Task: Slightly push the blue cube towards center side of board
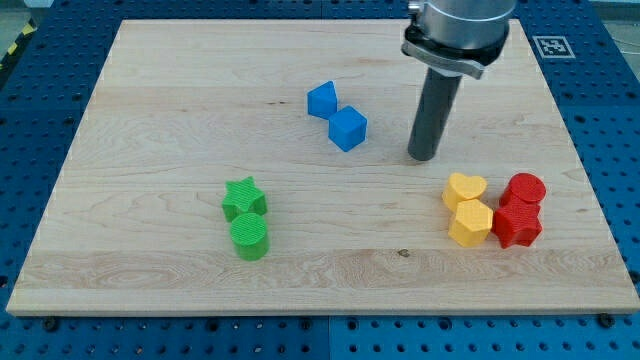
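The blue cube [348, 128] sits on the wooden board [160, 110], a little above and right of its middle. A second blue block [322, 100] of irregular shape touches its upper left corner. My tip [423, 157] rests on the board to the right of the blue cube, about a block's width and a half away and slightly lower in the view. It touches no block.
A green star block [244, 198] and a green cylinder [249, 236] stand together at lower left. At lower right are a yellow heart [464, 188], a yellow hexagon block [470, 222], a red cylinder [525, 188] and a red star-like block [517, 224], clustered.
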